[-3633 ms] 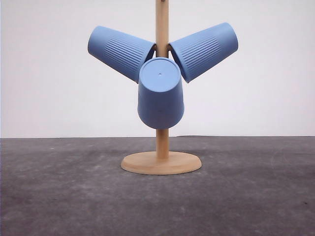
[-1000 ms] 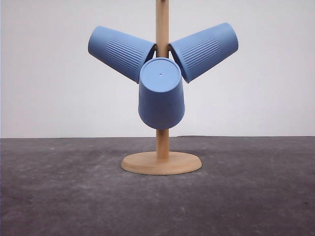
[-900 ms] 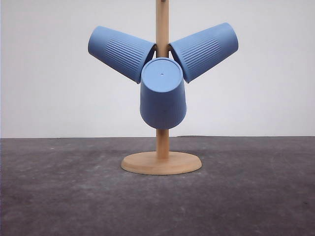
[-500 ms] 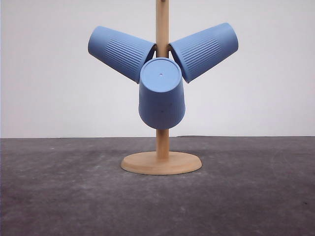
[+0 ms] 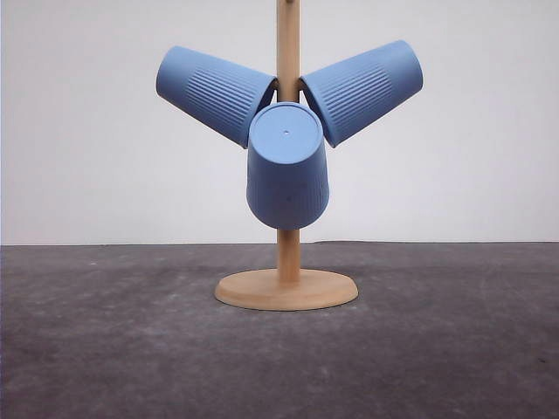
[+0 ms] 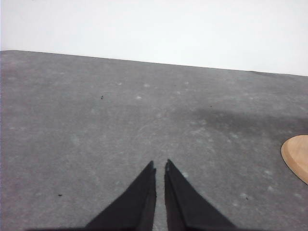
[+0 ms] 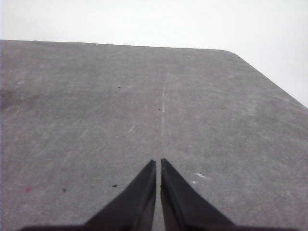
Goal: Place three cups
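Wooden stand (image 5: 287, 262): round base set on the grey bench (image 5: 105, 349), upright pole rising from its middle, three blue cups hung on it high above the base. Left cup (image 5: 213, 92): long axis slanted, flat bottom pointing up and out to the left, mouth against the pole; fine ribbing along its side. Right cup (image 5: 362, 89): the mirror of it, bottom pointing up and out to the right, mouth against the pole. Middle cup (image 5: 287, 166): hung in front of the pole and a little lower than the other two, flat bottom tipped up and toward the viewer, mouth angled down and away; its long axis runs steeply downward, and its upper edge sits just beside the mouths of the two side cups, whether touching I cannot tell. All three cups clear of the bench. Left claw (image 6: 160, 166): two dark pointed fingers pressed almost together, only a sliver of a gap between the tips, holding nothing, poised over bare bench; an edge of the stand's base (image 6: 297, 156) sits off to one side, well apart from the tips. Right claw (image 7: 158, 163): fingers likewise drawn together with a hairline gap, pinching nothing, over scuffed grey bench with its rounded far corner (image 7: 231, 52) ahead.
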`<move>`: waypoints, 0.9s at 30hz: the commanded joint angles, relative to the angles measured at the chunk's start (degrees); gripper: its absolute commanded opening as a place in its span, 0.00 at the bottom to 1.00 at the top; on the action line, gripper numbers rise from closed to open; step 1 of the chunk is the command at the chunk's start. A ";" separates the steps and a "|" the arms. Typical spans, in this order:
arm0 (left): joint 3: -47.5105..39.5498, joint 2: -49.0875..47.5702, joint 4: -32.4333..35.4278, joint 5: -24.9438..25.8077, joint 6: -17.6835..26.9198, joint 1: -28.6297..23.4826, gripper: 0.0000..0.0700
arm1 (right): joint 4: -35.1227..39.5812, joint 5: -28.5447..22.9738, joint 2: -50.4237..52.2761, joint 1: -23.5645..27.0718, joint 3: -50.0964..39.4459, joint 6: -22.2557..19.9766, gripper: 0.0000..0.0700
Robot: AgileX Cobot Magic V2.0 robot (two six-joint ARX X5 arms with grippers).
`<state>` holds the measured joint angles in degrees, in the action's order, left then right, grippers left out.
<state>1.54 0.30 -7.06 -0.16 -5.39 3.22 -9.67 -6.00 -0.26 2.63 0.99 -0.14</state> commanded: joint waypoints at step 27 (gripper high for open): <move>-0.83 -0.04 0.69 -0.07 -0.02 0.07 0.02 | 0.66 -0.03 0.05 -0.13 -0.28 0.66 0.02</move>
<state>1.54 0.30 -7.05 -0.16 -5.39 3.22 -9.67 -6.00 -0.25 2.63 0.99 -0.14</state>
